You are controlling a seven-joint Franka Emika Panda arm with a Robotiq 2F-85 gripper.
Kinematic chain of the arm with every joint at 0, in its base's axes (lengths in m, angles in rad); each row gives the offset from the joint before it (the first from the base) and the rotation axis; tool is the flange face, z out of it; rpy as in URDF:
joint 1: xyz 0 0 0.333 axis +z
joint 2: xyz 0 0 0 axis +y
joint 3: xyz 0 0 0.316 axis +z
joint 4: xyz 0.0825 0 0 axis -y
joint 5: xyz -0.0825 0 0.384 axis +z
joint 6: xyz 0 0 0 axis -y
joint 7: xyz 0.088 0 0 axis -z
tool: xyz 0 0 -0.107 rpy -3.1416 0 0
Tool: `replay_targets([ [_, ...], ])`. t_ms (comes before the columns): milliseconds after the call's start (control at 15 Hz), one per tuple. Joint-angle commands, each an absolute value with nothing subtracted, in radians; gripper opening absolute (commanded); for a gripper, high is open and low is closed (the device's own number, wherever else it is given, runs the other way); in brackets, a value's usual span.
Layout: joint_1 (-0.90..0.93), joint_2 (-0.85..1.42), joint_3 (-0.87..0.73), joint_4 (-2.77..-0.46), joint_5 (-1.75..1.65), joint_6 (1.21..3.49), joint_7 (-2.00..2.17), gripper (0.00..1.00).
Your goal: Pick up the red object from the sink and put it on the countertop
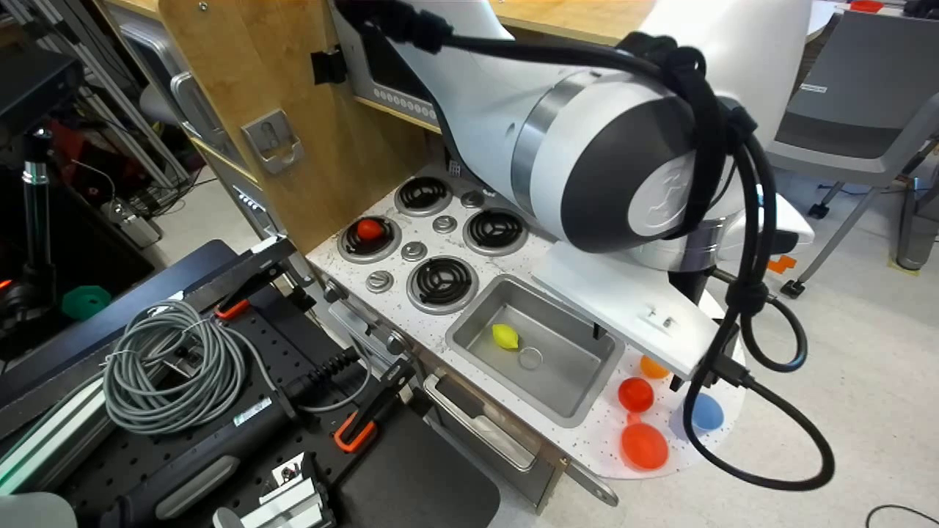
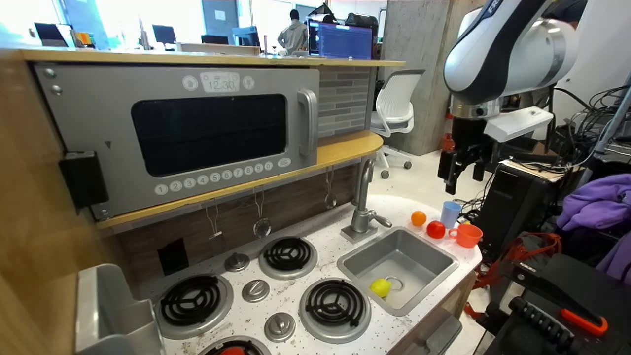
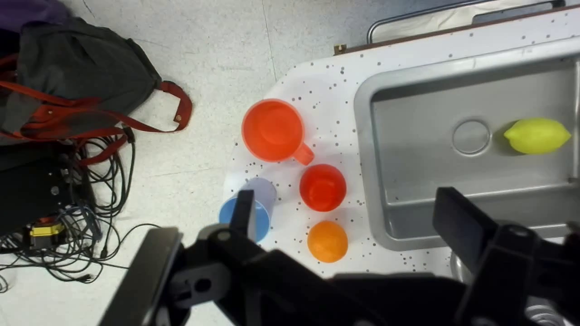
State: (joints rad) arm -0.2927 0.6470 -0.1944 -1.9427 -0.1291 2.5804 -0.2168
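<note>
A small round red piece (image 1: 635, 395) (image 2: 436, 230) (image 3: 322, 187) rests on the white speckled countertop (image 2: 397, 204) (image 3: 335, 93), beside the sink's end. A second round red piece (image 1: 369, 229) sits on a black burner and shows partly in an exterior view (image 2: 231, 351). The grey metal sink (image 1: 561, 370) (image 2: 419, 264) (image 3: 421, 158) holds a yellow lemon (image 1: 505, 336) (image 2: 380, 287) (image 3: 538, 136) and no red piece. My gripper (image 2: 464, 182) (image 3: 346, 199) is open and empty, pointing down high above the countertop's round end. Its fingers are mostly hidden in an exterior view.
A red-orange cup (image 1: 644, 446) (image 2: 467, 235) (image 3: 273, 129), a blue cup (image 2: 450, 215) (image 3: 267, 197) and an orange piece (image 2: 418, 218) (image 3: 327, 242) stand close around the red piece. A silver faucet (image 2: 362, 217) rises behind the sink. A toy microwave (image 2: 212, 123) hangs above the burners.
</note>
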Motion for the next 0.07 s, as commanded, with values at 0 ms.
replay_targets([
  [0,-0.297,0.626,-0.191,-1.962,-0.132,2.578,-0.222,1.0],
])
